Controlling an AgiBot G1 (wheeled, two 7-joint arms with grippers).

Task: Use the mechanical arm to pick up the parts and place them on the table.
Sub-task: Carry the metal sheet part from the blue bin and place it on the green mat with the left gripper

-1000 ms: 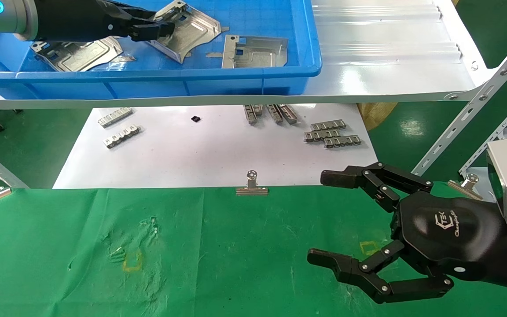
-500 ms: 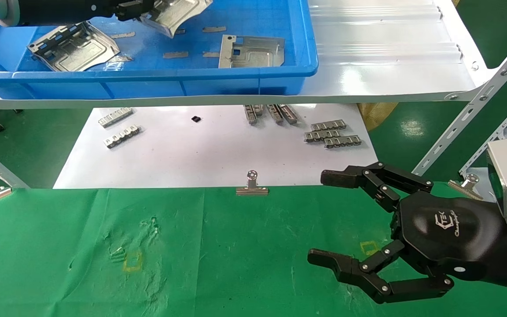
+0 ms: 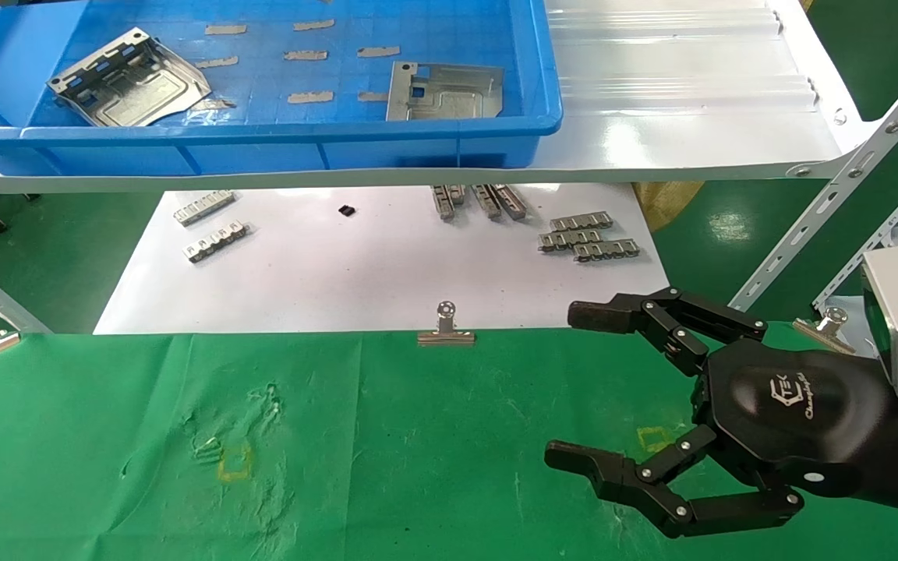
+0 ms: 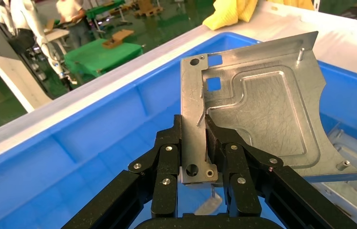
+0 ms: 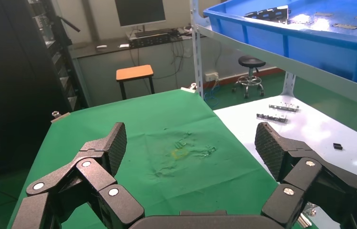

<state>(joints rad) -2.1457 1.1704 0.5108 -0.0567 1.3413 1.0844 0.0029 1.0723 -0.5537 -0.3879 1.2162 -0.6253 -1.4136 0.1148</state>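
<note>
In the left wrist view my left gripper (image 4: 194, 129) is shut on the slotted edge of a silvery sheet-metal part (image 4: 262, 109) and holds it above the blue bin (image 4: 95, 133). This arm is out of the head view. Two more parts (image 3: 125, 78) (image 3: 445, 89) lie in the blue bin (image 3: 262, 132) on the shelf. My right gripper (image 3: 574, 383) is open and empty, high over the right side of the green table (image 3: 418, 436). In the right wrist view its spread fingers (image 5: 114, 143) frame the green cloth (image 5: 143, 124).
A white sheet (image 3: 355, 265) behind the table holds small slotted metal strips (image 3: 589, 235) (image 3: 207, 206). Binder clips (image 3: 446, 327) edge the cloth. The glossy white shelf (image 3: 691, 117) overhangs the sheet, and slanted metal struts (image 3: 846, 179) stand at the right.
My left gripper has lifted the part up out of the bin and left the head view at the top left. The right arm has not moved.
</note>
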